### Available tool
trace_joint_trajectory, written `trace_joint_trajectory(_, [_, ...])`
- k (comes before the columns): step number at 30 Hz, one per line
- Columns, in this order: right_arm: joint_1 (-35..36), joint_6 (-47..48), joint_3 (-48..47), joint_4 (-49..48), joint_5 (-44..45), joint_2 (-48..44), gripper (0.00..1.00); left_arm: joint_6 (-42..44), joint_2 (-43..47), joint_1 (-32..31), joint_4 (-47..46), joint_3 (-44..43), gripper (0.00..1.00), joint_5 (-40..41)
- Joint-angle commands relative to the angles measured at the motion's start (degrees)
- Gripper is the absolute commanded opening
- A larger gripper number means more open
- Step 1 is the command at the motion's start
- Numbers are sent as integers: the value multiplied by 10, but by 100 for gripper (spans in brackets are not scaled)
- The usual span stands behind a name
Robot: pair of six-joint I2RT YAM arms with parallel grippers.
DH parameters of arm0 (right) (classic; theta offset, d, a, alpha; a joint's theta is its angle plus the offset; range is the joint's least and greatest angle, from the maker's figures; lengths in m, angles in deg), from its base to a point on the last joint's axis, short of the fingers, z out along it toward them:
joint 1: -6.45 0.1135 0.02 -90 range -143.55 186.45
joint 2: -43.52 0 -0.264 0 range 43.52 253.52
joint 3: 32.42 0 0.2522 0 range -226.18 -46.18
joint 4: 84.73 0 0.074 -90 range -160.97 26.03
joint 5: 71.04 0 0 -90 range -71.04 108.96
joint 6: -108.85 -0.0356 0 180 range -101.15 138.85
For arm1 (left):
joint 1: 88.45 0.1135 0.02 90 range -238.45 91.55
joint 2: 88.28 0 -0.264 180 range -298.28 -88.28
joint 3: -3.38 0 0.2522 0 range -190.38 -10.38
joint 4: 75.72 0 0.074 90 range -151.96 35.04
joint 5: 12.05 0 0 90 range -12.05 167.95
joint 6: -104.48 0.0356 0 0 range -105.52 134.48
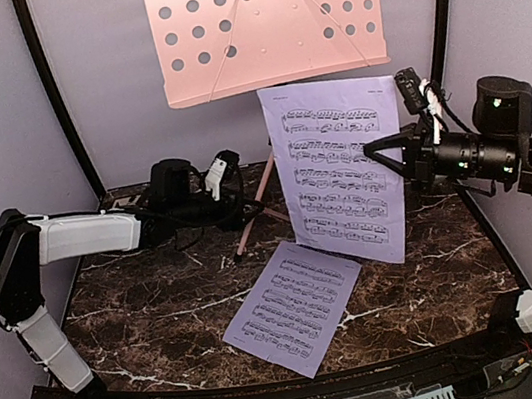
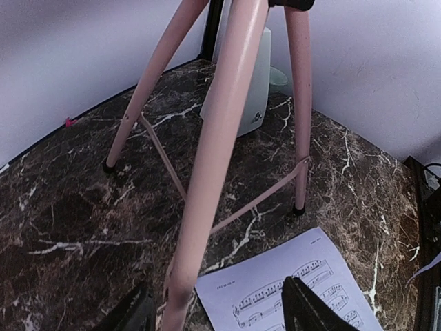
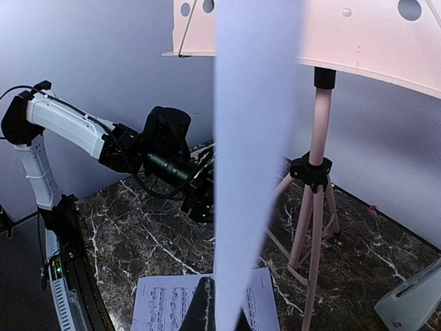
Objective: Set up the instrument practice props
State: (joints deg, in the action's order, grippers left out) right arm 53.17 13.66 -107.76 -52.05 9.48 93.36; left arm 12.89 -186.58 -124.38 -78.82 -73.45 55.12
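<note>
The pink perforated music stand (image 1: pixel 263 23) stands at the back on tripod legs (image 2: pixel 213 158). My left gripper (image 2: pixel 217 314) is open, and the stand's nearest leg passes between its jaws with a gap on each side. My right gripper (image 1: pixel 372 152) is shut on the right edge of one lavender sheet-music page (image 1: pixel 343 172) and holds it upright just below the stand's desk. That page shows edge-on (image 3: pixel 255 138) in the right wrist view. The second page (image 1: pixel 293 306) lies flat on the table. The white metronome (image 2: pixel 251 83) stands to the right of the tripod.
The marble table (image 1: pixel 153 319) has purple walls at the back and sides. A pale green bowl (image 2: pixel 279 74) sits behind the metronome near the back corner. The left arm (image 3: pixel 138 148) reaches low across the left half of the table toward the tripod.
</note>
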Motion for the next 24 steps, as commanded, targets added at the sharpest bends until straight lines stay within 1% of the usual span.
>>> trace_joint_trajectory(1, [-3,14,-34,54,36,-21,0,28,-37,-2,-20,-70,63,-34])
trace_joint_trajectory(5, [-2,17,-41,75,45,-33,0,38,-82,-2,-18,-114,59,-50])
trace_joint_trajectory(8, [-2,19,-65,90,36,-31,0,42,-105,-2,-14,-143,53,-80])
trace_joint_trajectory(10, [-2,21,-74,101,29,-26,0,44,-114,-2,-16,-155,46,-90])
trace_joint_trajectory(11, [-2,21,-80,107,27,-25,0,46,-118,-2,-16,-161,38,-97])
trace_joint_trajectory(15, [-2,17,-101,118,22,-16,0,91,-126,-2,19,-180,18,-130])
trace_joint_trajectory(20, [-2,17,-116,125,11,-12,0,141,-111,3,70,-179,9,-186])
trace_joint_trajectory(21, [-2,17,-117,127,8,-12,0,147,-105,3,78,-176,8,-191])
trace_joint_trajectory(22, [-3,18,-117,128,5,-13,0,155,-99,19,83,-171,7,-209])
trace_joint_trajectory(24, [-2,17,-116,128,-3,-14,0,168,-86,29,94,-164,7,-233])
